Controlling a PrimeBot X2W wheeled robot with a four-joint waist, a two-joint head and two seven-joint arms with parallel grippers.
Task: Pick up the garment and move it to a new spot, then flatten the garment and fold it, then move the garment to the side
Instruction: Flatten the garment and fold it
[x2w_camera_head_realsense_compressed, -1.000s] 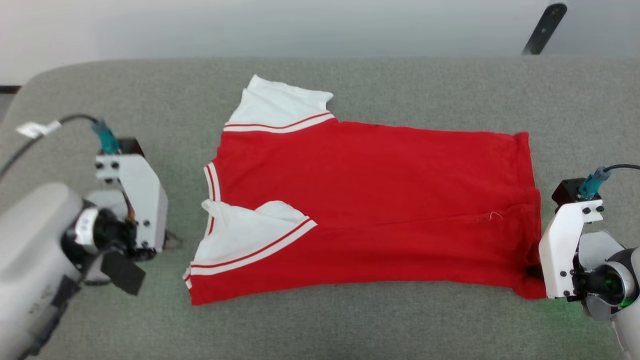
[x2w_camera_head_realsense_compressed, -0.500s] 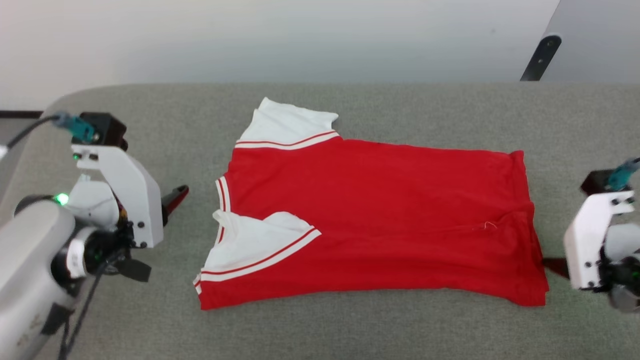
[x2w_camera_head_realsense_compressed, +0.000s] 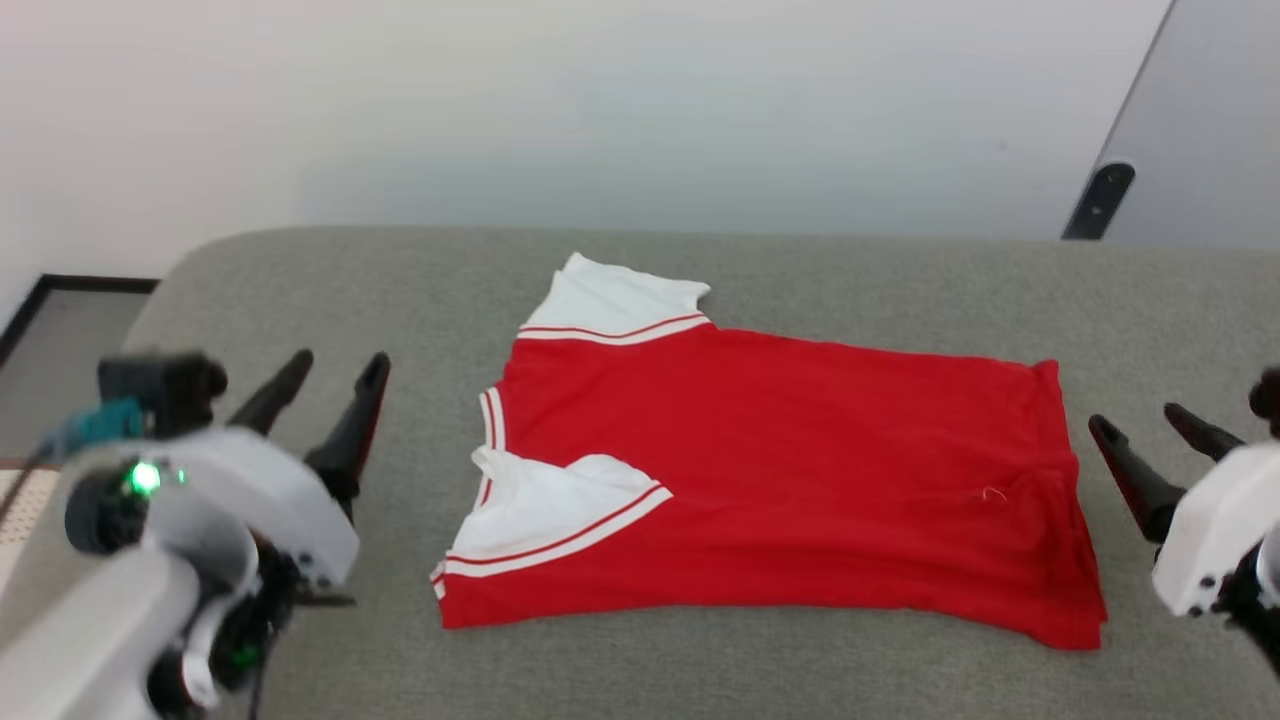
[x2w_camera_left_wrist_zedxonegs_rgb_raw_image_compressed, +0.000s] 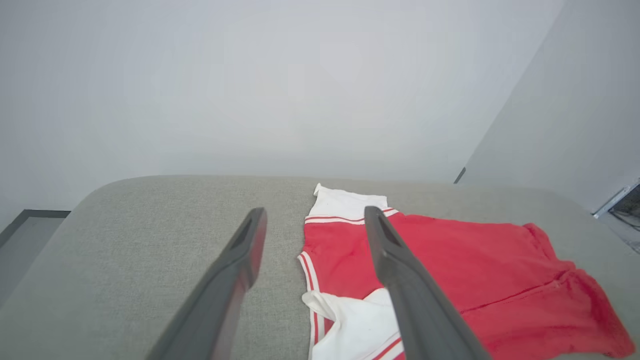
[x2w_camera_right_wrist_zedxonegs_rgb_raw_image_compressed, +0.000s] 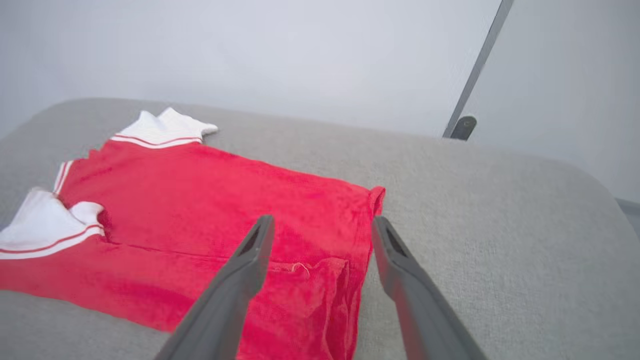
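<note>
The garment (x2w_camera_head_realsense_compressed: 780, 470), a red T-shirt with white sleeves and striped trim, lies spread on the grey padded table, collar toward the left, near sleeve folded over the body. The left wrist view holds the garment (x2w_camera_left_wrist_zedxonegs_rgb_raw_image_compressed: 450, 270) from the collar end, and the right wrist view holds the garment (x2w_camera_right_wrist_zedxonegs_rgb_raw_image_compressed: 200, 215) from the hem end. My left gripper (x2w_camera_head_realsense_compressed: 335, 368) hovers open left of the collar, apart from the cloth, and its fingers (x2w_camera_left_wrist_zedxonegs_rgb_raw_image_compressed: 240, 270) hold nothing. My right gripper (x2w_camera_head_realsense_compressed: 1140, 420) is open beside the hem, holding nothing, fingers (x2w_camera_right_wrist_zedxonegs_rgb_raw_image_compressed: 250, 265) above the hem corner.
The grey padded table (x2w_camera_head_realsense_compressed: 850, 270) has rounded corners; its left end drops to a dark-edged floor area (x2w_camera_head_realsense_compressed: 60, 330). A pale wall runs behind, with a dark slanted bracket (x2w_camera_head_realsense_compressed: 1098, 200) at the back right. Bare table surface lies in front of and behind the shirt.
The head camera has tilted up and back, so the shirt sits lower and smaller. Both grippers have lifted off the table and turned fingers forward; the right one has let go of the hem corner.
</note>
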